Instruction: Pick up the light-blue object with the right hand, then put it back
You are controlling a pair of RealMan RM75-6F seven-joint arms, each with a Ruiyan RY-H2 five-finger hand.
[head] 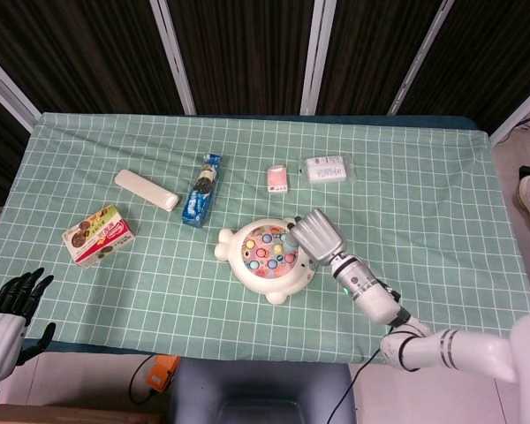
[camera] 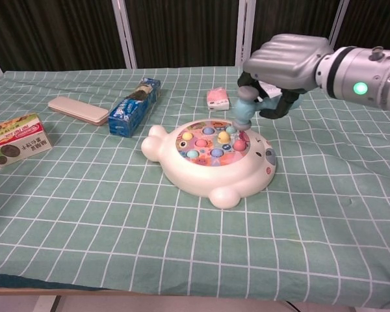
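— So where do we stand with the light-blue mallet [camera: 246,108]?

— We have it in the right hand [camera: 287,58], fingers wrapped round its handle, head hanging down. In the chest view the head sits just over the right edge of the whack-a-mole toy [camera: 211,170], close above the coloured pegs there; whether it touches them we cannot tell. In the head view the hand [head: 317,233] covers most of the mallet, so that view is of little help.

— Then the pick-up is done?

— We judge so. The mallet is plainly carried by us, not lying on the tablecloth [camera: 325,214], so we take the step in hand to be the putting back.

— And what does the next move ask of us?

— Lowering it to a resting spot beside or on the toy, keeping it level enough that it does not roll, then opening the fingers and lifting clear without dragging it along.

— The other hand?

— Our left hand [head: 16,296] hangs off the near left corner of the table, fingers spread, holding nothing. It has no part here.
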